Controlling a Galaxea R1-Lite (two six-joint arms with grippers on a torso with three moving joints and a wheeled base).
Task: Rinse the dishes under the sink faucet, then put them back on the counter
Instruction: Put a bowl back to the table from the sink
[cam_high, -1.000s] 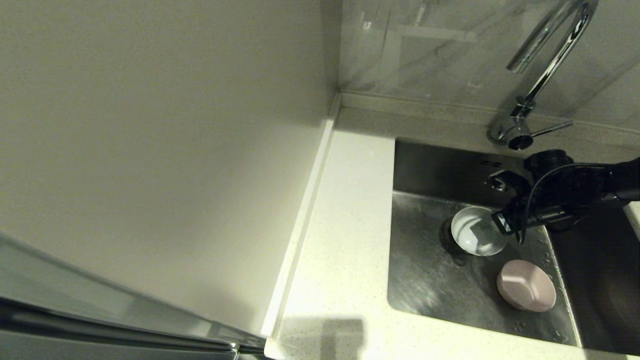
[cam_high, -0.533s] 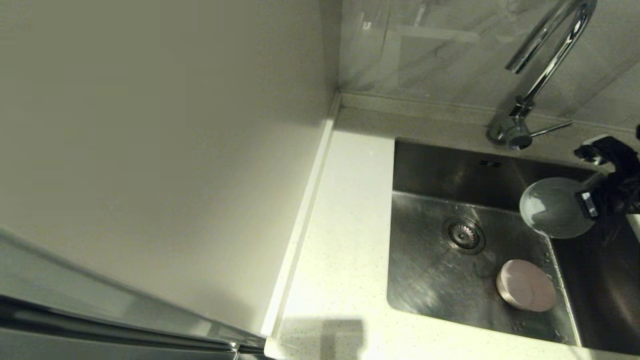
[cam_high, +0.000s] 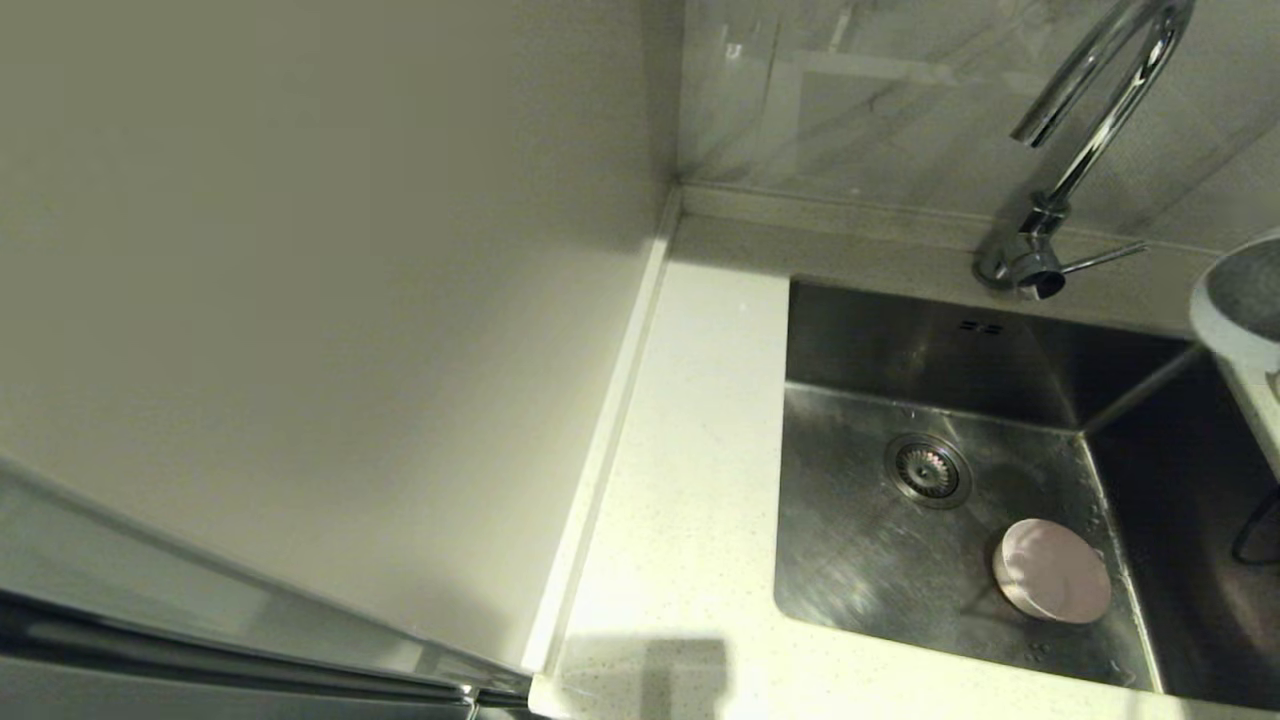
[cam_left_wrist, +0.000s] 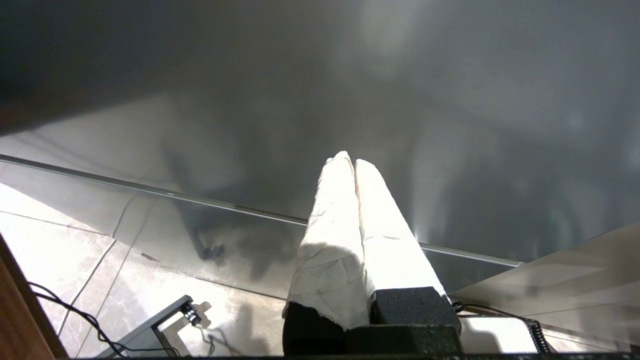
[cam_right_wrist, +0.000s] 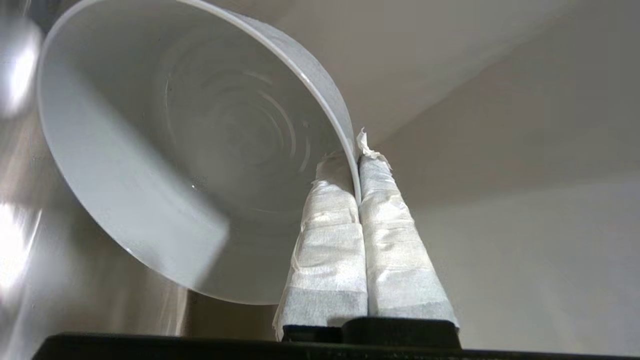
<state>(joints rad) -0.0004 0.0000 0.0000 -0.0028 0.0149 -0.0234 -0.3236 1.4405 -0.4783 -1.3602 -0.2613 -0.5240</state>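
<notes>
Over on the far left, away from the sink, the left gripper (cam_left_wrist: 354, 162) hangs parked above a tiled floor, its two tape-wrapped fingers (cam_left_wrist: 332, 220) pressed flat together with nothing between them.

Next along is the beige wall panel (cam_high: 300, 300), and beside it the pale speckled counter (cam_high: 680, 480) runs forward along the left side of the sink (cam_high: 850, 560). The steel basin is wet, with the round drain strainer (cam_high: 927, 469) near the middle of its floor and the two overflow slots (cam_high: 980, 327) on the back wall. A pale pink bowl (cam_high: 1051, 569) lies open side up on the basin floor, to the right of the strainer and nearer the front edge, well apart from it.

Behind the basin the chrome faucet (cam_high: 1090, 130) arches up from the counter's back strip, its thin lever (cam_high: 1103, 258) pointing right.

At the far right edge, a pale blue bowl (cam_high: 1240, 300) is up above the counter strip right of the sink, only partly in sight from the head. In the wrist view the right gripper (cam_right_wrist: 356, 165) is clamped on this bowl's (cam_right_wrist: 200, 150) rim, one finger inside and one outside, the bowl tilted on edge.
</notes>
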